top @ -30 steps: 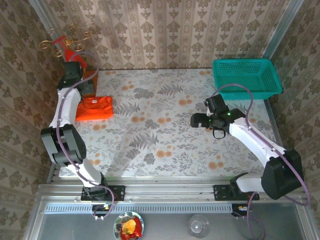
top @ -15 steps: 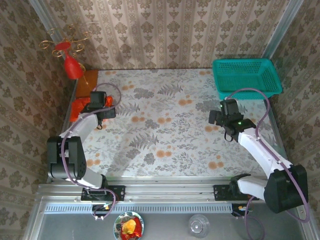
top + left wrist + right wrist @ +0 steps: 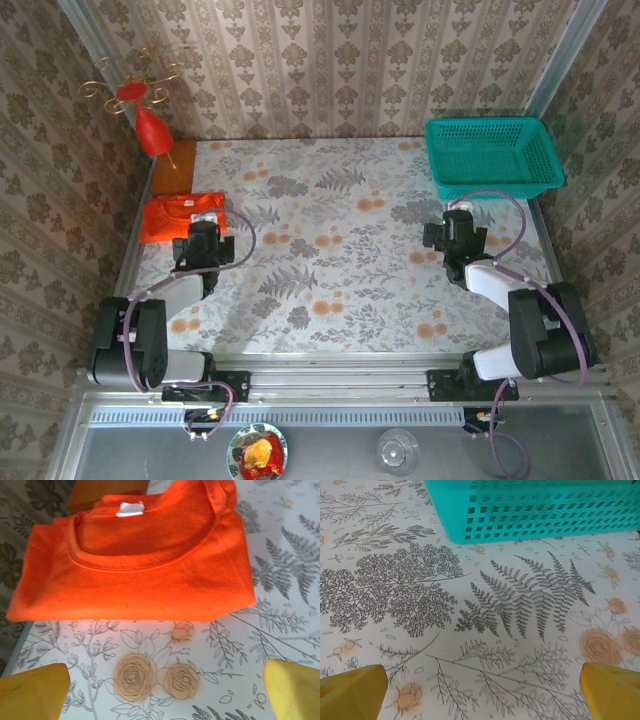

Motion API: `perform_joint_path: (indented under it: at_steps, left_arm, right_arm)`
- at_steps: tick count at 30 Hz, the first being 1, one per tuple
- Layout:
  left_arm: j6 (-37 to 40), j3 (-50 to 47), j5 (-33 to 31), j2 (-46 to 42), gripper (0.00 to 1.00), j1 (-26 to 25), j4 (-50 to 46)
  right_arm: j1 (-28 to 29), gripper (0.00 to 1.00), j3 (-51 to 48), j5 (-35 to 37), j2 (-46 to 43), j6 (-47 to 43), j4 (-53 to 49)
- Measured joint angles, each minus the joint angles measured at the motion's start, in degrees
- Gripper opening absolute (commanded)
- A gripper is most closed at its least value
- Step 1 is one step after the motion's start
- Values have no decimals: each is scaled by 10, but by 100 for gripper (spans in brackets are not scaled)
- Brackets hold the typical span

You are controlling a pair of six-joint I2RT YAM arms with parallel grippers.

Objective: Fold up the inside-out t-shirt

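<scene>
Starting at the desk's [image 3: 330,250] far-left corner: red goblet ornament [image 3: 150,125] against the wall and wooden block [image 3: 172,168] below it, both uncovered now, where a second ago the left arm stretched across them. Just nearer along the left edge, the inside-out t-shirt [image 3: 182,215], folded into a flat rectangle and in much the same spot as before, and still partly hidden under the arm. Seen from the left wrist, the same t-shirt [image 3: 135,565] lying neckline up, white label [image 3: 130,509] showing inside the collar, block corner just beyond it. Left claw [image 3: 205,240] pulled back toward the near edge from its earlier reach, now at the shirt's near-right corner; in its own camera, left claw [image 3: 162,695] spread wide, yellow fingertips [image 3: 32,690] apart from the cloth with bare floral desk between them, gripping nothing. Middle of the desk bare of the right arm, which a second ago reached out toward the centre. Right claw [image 3: 455,232] since drawn back toward the right edge, arm folded tighter, resting short of the teal basket [image 3: 490,155] at the far-right corner. From the right wrist, right claw [image 3: 482,692] likewise spread wide and holding nothing, basket wall [image 3: 535,510] ahead across a stretch of fern pattern, well apart from the tips. Basket unmoved through all three moments.
</scene>
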Motion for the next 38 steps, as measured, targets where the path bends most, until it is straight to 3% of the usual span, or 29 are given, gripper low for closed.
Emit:
perform_joint_path:
  at_steps: [5,12,17,23,38]
  left_arm:
    - [23,-30,57,8,100,12,117]
    - [19,-61,179,92,100,87,302]
    - [16,-75,229,124,100,101,331]
    - [20,-64,224,124,100,75,338]
    - [27,-64,202,124,100,63,349]
  right_arm:
    - [-6,100,-43,-13,16,-23,131]
    - [-28,100,-94,-71,58,-35,277]
    - [-30,100,-105,-94,64,-40,303]
    - [-31,100,-105,-104,64,-40,312]
    - [-40,100,-103,-119,64,-40,312]
